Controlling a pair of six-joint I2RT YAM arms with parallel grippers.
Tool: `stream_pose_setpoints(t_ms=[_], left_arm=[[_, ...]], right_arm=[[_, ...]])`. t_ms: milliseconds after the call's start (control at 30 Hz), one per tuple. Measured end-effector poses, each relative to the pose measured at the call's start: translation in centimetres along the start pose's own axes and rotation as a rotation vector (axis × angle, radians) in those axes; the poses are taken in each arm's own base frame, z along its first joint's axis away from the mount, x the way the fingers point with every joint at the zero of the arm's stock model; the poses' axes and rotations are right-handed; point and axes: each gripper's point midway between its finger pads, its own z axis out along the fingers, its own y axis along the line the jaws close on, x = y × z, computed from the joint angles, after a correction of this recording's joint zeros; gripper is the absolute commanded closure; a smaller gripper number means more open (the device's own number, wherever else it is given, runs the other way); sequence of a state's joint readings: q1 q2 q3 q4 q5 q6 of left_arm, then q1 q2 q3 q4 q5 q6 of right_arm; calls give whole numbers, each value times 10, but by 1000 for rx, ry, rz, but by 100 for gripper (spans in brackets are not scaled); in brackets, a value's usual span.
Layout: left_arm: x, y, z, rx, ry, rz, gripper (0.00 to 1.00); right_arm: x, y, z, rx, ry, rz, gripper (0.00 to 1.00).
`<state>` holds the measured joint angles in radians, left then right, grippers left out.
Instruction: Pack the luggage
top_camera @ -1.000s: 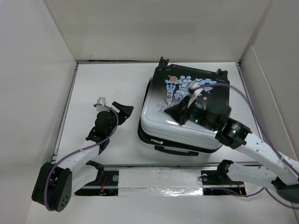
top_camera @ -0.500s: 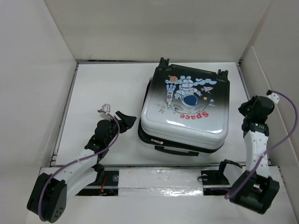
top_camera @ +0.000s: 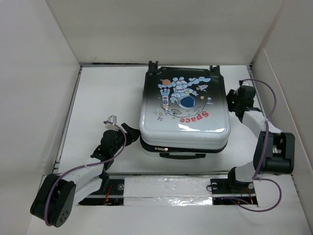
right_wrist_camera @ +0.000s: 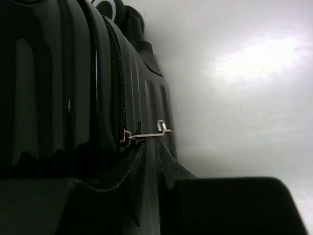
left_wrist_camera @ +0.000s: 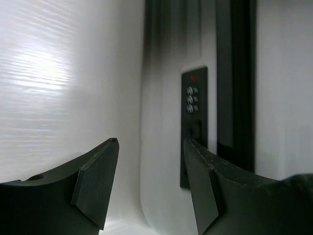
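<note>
**From above:** The luggage (top_camera: 183, 112) lies flat on the white worktop (top_camera: 107, 93), towards the back and a little right of centre. You see its astronaut print and red "Space" lettering face up. Its wheels (top_camera: 154, 65) point at the back wall and its black handle (top_camera: 182, 155) faces the arms. Your left fingers (top_camera: 131, 129) sit just beside the near left corner of the case. Your right fingers (top_camera: 234, 102) are close against its right side, with that arm folded back along the right edge of the worktop.

**Left wrist:** Your left fingers (left_wrist_camera: 98, 171) stand well apart with nothing between them. Beyond the gap is the pale side of the luggage (left_wrist_camera: 161, 98). It carries a narrow black lock panel (left_wrist_camera: 194, 127) with a red dot and three small dials (left_wrist_camera: 190, 99). The panel is in line with the right-hand finger, but you cannot tell whether that finger touches it.

**Right wrist:** Your right fingers (right_wrist_camera: 171, 166) are drawn nearly together, with only a thin slit between them. They point at the dark, ribbed side of the luggage (right_wrist_camera: 58, 98). The zip (right_wrist_camera: 120, 88) runs down that side, and its metal pull (right_wrist_camera: 146, 133) sticks out sideways just past the tips. You cannot tell from this view whether the tips pinch the pull or only sit beneath it.
</note>
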<state>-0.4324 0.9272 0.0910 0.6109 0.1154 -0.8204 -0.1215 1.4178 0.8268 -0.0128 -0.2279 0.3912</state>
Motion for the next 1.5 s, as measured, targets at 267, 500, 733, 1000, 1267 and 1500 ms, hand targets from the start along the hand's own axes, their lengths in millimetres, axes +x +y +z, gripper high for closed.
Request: stream_pose_setpoints(t_ms=[267, 500, 733, 1000, 1267, 1500], left_arm=[[1, 35, 1, -141, -28, -4, 48], [39, 19, 4, -126, 69, 83, 47], [56, 1, -3, -99, 126, 121, 40], [-4, 29, -41, -291, -117, 181, 18], [-201, -83, -57, -193, -638, -96, 4], [-300, -94, -74, -52, -805, -250, 1]], right_arm=[[-17, 90, 76, -164, 86, -120, 71], [-78, 148, 109, -272, -4, -181, 30], [-96, 144, 100, -248, -56, -170, 17], [-79, 130, 51, -213, -61, -178, 10], [-70, 196, -57, -434, -159, -258, 1], [-45, 167, -87, -408, -178, -289, 63]])
